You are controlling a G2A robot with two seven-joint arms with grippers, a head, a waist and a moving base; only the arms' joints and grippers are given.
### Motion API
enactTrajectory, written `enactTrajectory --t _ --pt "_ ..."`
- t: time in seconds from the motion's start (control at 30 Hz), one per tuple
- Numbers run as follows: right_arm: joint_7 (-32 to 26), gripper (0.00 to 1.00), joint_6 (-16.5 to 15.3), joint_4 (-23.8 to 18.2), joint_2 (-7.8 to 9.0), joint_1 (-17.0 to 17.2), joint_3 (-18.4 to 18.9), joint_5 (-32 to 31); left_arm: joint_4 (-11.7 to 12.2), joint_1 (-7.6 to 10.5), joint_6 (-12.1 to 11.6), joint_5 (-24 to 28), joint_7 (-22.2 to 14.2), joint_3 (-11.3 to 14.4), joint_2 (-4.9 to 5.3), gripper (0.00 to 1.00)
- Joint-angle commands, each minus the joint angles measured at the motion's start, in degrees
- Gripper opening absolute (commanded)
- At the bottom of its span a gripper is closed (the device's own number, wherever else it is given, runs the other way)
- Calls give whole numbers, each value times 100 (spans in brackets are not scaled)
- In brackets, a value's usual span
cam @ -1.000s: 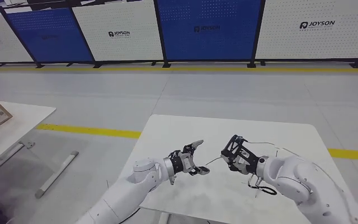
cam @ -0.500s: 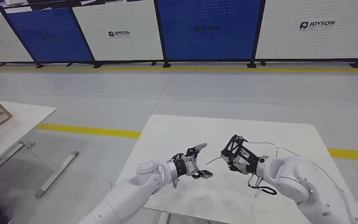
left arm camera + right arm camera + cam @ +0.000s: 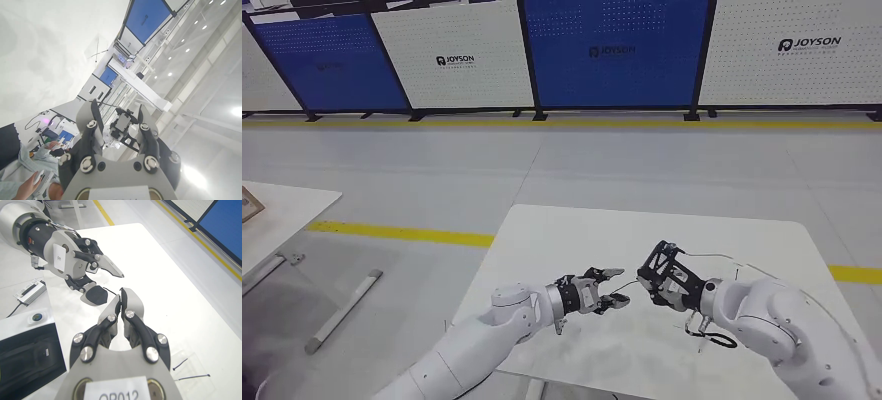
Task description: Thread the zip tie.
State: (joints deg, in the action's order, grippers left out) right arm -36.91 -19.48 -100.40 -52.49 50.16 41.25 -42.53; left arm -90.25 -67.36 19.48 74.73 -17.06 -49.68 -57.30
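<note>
Poised above a wide white tabletop (image 3: pixel 642 235), lifted off its surface. Has the right pincer (image 3: pixel 121 293) clenched on the zip tie (image 3: pixel 110 291), with only a short black end poking past the fingertips toward the other arm. Has the left pincer (image 3: pixel 111 287) about half open and closing, facing the right one almost tip to tip, that thin end just beside its lower pad but not gripped. Cannot tell where the tie's head sits. Also has two spare ties (image 3: pixel 179 364) lying flat on the tabletop, well apart from both pincers. Looks like the handover-and-align step: free end offered, nothing threaded yet. Calls next for closing softly on that slender end without bending it aside, then lining it squarely with the head's slot; likely to slip or buckle if skewed.
</note>
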Motion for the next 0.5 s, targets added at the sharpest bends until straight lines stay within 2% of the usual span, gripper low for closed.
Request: enactTrajectory --t 0.0,0.1,0.2,0.3,0.4,0.47 --pt "0 0 0 0 0 0 0 0 12 38 0 29 -1 65 18 35" --pt "0 0 0 0 0 0 0 0 49 107 0 96 -25 154 45 38" --pt "0 0 0 0 0 0 0 0 96 166 0 169 -12 222 61 36" --pt "0 0 0 0 0 0 0 0 128 225 0 229 -22 305 76 24" --pt "0 0 0 0 0 0 0 0 155 283 0 299 -27 376 91 16" --pt "0 0 0 0 0 0 0 0 189 323 0 412 -43 427 97 21"
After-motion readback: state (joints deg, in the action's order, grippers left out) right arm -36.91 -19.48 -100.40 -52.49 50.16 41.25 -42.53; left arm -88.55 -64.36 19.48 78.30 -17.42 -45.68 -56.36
